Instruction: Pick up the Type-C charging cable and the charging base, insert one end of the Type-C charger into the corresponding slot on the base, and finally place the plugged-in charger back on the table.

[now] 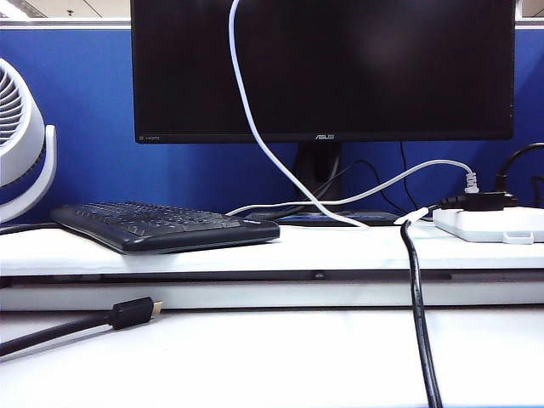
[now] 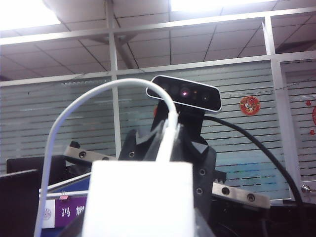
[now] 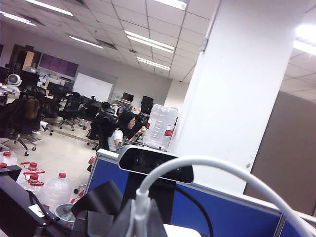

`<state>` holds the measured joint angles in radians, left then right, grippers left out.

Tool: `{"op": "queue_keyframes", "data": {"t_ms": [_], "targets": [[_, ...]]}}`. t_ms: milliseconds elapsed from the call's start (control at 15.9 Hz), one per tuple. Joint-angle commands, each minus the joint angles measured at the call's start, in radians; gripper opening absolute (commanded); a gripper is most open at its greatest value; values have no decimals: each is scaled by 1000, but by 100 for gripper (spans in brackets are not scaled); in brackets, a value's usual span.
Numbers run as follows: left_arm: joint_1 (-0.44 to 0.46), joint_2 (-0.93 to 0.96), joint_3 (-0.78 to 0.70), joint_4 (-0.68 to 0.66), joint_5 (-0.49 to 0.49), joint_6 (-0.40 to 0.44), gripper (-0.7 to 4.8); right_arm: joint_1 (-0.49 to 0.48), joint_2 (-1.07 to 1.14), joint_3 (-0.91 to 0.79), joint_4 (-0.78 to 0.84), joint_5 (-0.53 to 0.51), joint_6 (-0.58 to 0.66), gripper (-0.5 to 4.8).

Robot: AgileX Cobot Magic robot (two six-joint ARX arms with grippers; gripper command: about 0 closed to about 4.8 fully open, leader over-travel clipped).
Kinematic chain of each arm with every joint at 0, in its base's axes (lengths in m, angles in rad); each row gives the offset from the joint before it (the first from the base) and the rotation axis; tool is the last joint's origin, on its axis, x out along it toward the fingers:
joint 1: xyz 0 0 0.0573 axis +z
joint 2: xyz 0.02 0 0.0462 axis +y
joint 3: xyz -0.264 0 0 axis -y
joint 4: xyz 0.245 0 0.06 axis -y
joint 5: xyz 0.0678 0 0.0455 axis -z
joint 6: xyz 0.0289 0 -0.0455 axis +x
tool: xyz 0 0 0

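Left tool [image 2: 143, 207] is gripping the small white rectangular charging base [image 2: 138, 197] facing the right tool [image 3: 136, 222], which is pinching the thin white Type-C charging cable [image 3: 212, 165] by its plug; misalignment risks jamming the plug beside the slot.

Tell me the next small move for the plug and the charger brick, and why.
Probably the right gripper, shut on the Type-C charging cable near its plug, should press straight into the charging base, which the left gripper, mostly hidden beneath it, holds aloft. The plug meets the base's edge, but whether it is fully seated cannot be told.
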<state>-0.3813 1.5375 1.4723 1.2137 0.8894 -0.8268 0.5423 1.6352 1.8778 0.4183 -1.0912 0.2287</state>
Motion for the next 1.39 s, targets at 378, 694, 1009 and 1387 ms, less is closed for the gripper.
{"op": "queue_keyframes", "data": {"t_ms": [378, 694, 1009, 1387], "targets": [[-4, -26, 36, 75, -269, -27, 20, 24, 45, -41, -188, -202, 48, -1], [-4, -26, 37, 102, -310, -26, 20, 24, 45, -40, -101, -199, 137, -1], [1, -26, 36, 100, -309, -38, 20, 24, 45, -41, -108, -204, 85, -1], [1, -26, 36, 82, -299, -38, 20, 29, 45, -40, -133, -205, 116, -1]]}}
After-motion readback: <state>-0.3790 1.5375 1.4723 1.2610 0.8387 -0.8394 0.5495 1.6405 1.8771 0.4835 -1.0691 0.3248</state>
